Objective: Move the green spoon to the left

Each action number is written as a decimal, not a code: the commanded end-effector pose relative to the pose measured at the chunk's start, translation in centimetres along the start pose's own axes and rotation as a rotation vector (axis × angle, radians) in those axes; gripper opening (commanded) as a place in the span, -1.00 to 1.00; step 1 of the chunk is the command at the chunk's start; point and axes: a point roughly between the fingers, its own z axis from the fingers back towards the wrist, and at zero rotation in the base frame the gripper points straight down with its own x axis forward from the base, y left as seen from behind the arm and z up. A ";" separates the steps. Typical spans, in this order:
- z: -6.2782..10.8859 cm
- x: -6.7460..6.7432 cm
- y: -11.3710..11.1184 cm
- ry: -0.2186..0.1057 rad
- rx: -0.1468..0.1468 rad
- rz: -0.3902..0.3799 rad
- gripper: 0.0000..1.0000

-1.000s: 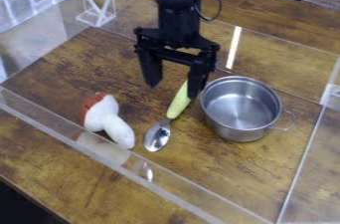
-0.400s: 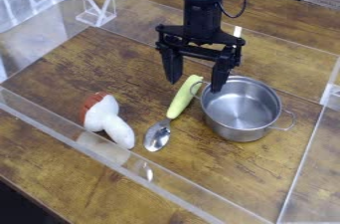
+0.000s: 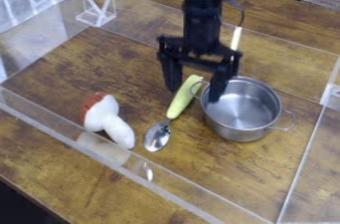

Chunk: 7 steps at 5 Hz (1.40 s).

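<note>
The green spoon [image 3: 174, 110] lies on the wooden table, its yellow-green handle pointing up-right and its silver bowl [image 3: 157, 135] toward the front. My gripper [image 3: 194, 85] points straight down just above the top end of the handle, jaws open, one finger on each side of that end. Nothing is held between the fingers. The black arm rises behind it toward the top of the view.
A steel pot [image 3: 242, 108] stands right beside the spoon's handle, close to my right finger. A white toy with a red cap [image 3: 105, 118] lies to the left front. Clear plastic walls [image 3: 119, 163] border the table [image 3: 80, 69] in front and on the right.
My gripper has shifted to the right and sunk a little, from left of the handle to over its top end. It has stayed open. Spoon, pot and toy have not moved.
</note>
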 end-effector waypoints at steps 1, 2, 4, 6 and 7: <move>-0.2 0.9 -1.0 -0.060 -0.009 0.028 1.00; -1.2 1.3 0.3 -0.065 -0.005 0.058 1.00; -2.3 1.6 3.0 -0.067 -0.002 0.102 1.00; -2.2 1.3 4.7 -0.068 -0.011 0.114 -1.00; -0.4 1.5 5.5 -0.075 -0.013 0.041 -1.00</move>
